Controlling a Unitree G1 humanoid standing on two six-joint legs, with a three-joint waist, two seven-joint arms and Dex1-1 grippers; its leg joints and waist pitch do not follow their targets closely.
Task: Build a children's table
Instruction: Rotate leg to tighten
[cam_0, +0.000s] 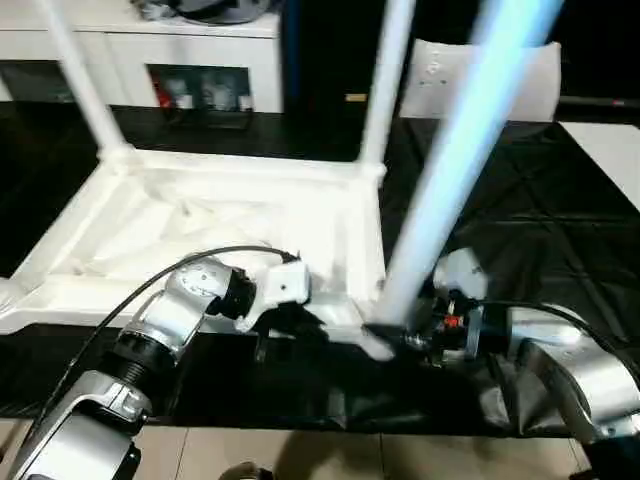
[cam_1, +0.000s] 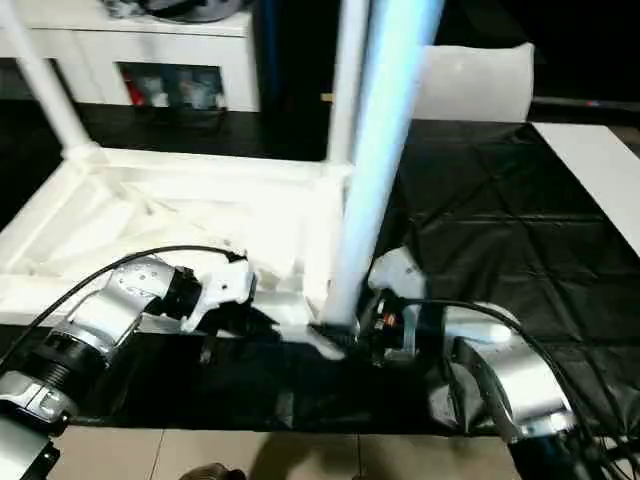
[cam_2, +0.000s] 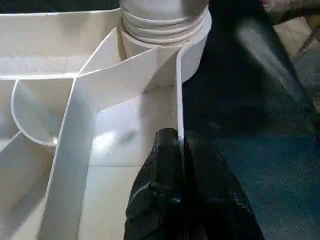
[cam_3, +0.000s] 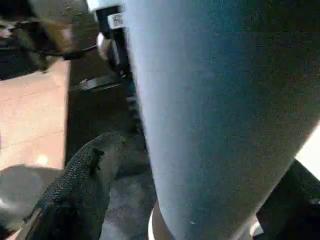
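Frankly, no writing reads on tabletop (cam_0: 200, 215) or leg (cam_0: 450, 160).

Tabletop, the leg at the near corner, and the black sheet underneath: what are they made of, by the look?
Tabletop: likely moulded plastic, white, smooth with a slight sheen; thin ribs and round socket walls on the underside.
Leg: looks like the same white plastic, smooth round tube.
Black sheet: thin plastic film or coated cloth, glossy, creased; cannot tell which.
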